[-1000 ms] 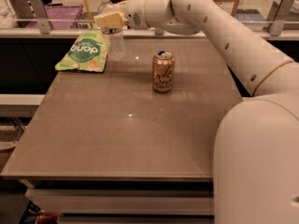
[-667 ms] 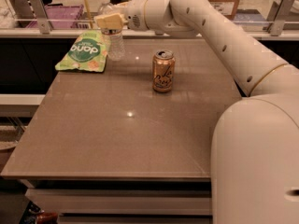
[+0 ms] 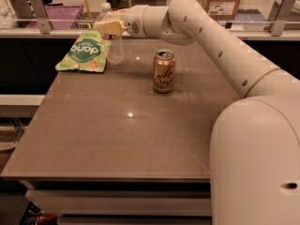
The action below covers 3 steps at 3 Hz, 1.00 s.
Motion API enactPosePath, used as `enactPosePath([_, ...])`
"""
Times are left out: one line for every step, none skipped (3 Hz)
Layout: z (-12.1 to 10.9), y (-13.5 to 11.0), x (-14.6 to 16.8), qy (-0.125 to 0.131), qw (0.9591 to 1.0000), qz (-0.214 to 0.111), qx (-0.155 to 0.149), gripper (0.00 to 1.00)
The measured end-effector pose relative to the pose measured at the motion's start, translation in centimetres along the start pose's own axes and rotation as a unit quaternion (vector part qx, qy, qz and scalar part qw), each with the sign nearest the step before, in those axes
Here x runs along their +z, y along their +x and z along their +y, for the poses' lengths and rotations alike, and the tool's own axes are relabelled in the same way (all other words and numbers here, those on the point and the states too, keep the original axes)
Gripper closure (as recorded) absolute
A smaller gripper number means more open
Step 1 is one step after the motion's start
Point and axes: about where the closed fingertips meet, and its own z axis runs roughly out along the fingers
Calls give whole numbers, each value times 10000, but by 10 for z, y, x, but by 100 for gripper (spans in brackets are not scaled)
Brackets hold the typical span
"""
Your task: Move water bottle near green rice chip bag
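Note:
The water bottle (image 3: 115, 48), clear with a white cap, stands upright at the far left of the table. It touches the right edge of the green rice chip bag (image 3: 83, 53), which stands up. My gripper (image 3: 109, 28) reaches in from the right and is shut on the bottle's upper part, hiding its shoulder. The bottle's base is at the table top.
An orange-gold drinks can (image 3: 163, 71) stands right of the bottle, towards the table's middle. My arm (image 3: 220, 41) spans the table's right side. A glass rail with posts (image 3: 39, 13) runs behind the brown table (image 3: 126, 139).
My gripper and the bottle have come down slightly next to the chip bag. The can and the bag have not moved.

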Motion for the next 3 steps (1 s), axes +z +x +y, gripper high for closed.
enactPosePath([1,9,0,-3,10000,57,82,100])
enactPosePath([3,9,3,-27,9999,55,84,84])
enactPosePath([5,9,5,-49,9999,54,87,60])
